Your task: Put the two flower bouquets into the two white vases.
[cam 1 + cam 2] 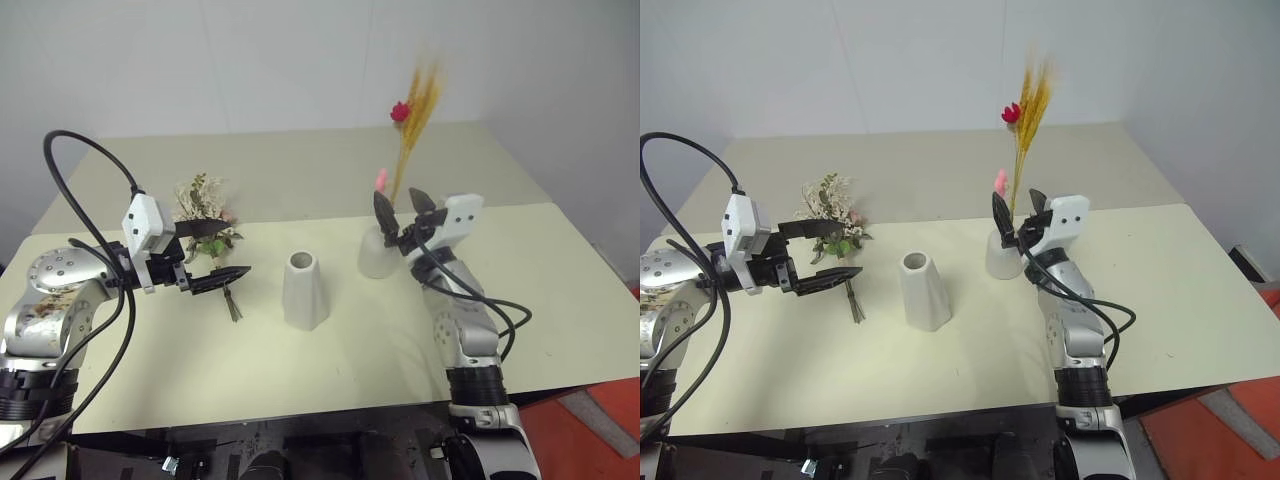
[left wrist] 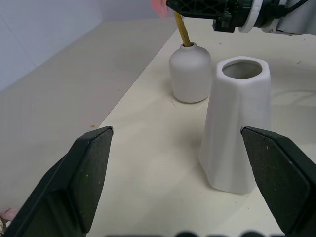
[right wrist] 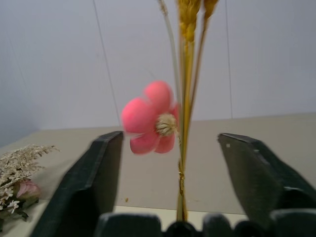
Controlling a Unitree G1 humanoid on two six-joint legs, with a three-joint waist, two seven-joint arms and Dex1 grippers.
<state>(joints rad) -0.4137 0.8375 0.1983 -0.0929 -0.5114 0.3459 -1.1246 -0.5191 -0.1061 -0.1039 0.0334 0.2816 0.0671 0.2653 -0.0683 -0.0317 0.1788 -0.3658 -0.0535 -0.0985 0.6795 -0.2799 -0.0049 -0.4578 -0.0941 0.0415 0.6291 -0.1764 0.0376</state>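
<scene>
Right gripper [image 1: 1018, 222] is standing with its jaws spread wide just above the rounded vase [image 1: 1002, 258], the stems of the yellow-orange plume [image 3: 186, 123] passing between the fingers without being pinched; from the right wrist view there is a gap on both sides of the stems. The plume is sitting upright in that vase's mouth, its red and pink blooms well above the rim, so the first bouquet is looking placed and this hand seems to be letting go.

Left gripper [image 1: 213, 254] is also spread wide, hovering level over the table [image 1: 560, 300] just beside the cream-white bunch [image 1: 205, 215], which is lying flat with its stems pointing toward the robot; it is holding nothing.

Tapered vase [image 1: 304, 290] is standing empty between the two hands.

Next move, as judged: closing on the bunch's stems, tipping it upright and threading the stems into the tapered vase's narrow mouth.
</scene>
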